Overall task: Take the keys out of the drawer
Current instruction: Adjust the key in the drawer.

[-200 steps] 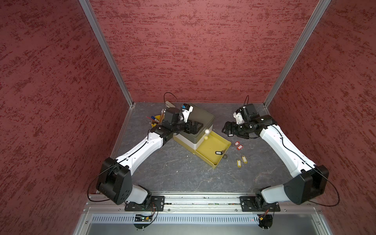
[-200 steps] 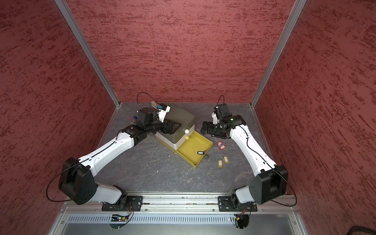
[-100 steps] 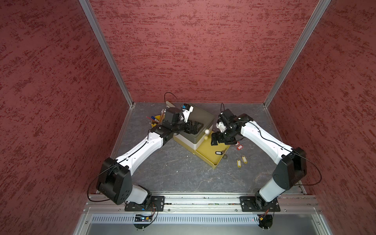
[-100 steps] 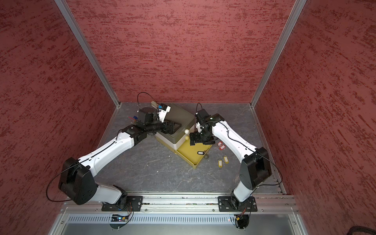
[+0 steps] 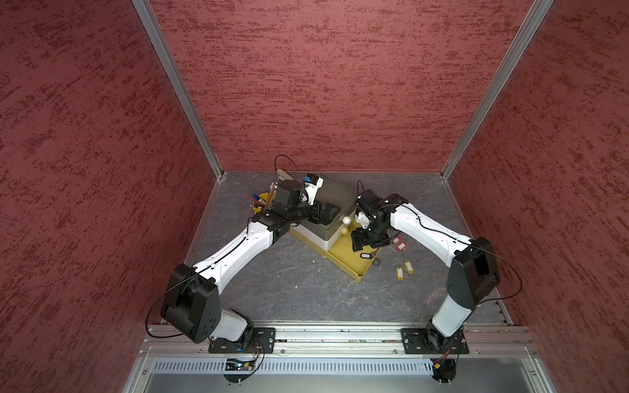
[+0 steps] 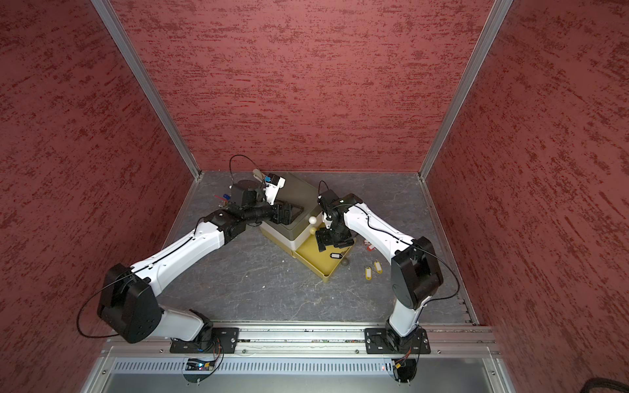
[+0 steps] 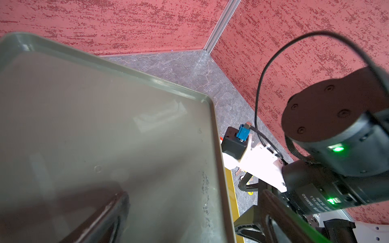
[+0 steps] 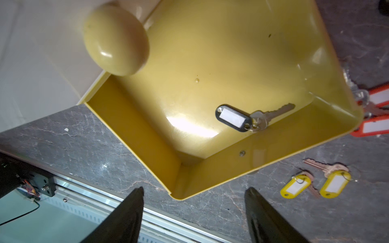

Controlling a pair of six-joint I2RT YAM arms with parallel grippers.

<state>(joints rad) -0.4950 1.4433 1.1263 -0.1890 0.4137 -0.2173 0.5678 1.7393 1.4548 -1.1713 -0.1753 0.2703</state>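
The yellow drawer (image 5: 360,275) (image 6: 326,277) stands pulled out of a small grey-green cabinet (image 5: 335,195). One key with a black tag (image 5: 365,255) (image 6: 335,256) (image 8: 233,118) lies inside it, near the front wall (image 8: 273,151). Two yellow-tagged keys (image 5: 403,269) (image 8: 295,187) and two red-tagged keys (image 5: 401,245) (image 8: 373,128) lie on the table right of the drawer. My right gripper (image 5: 366,243) (image 8: 194,195) hangs open over the drawer, just behind the black-tagged key, holding nothing. My left gripper (image 5: 323,215) (image 7: 189,210) hovers wide open above the cabinet top.
Two cream knobs (image 5: 345,225) stick out of the cabinet's closed drawers beside my right wrist. A cup of pens (image 5: 260,200) stands at the back left behind my left arm. Red walls close in three sides; a metal rail (image 5: 340,335) runs along the front.
My right arm has swung in from the right side of the table to above the drawer, and its jaws have narrowed a little. The left arm has not moved.
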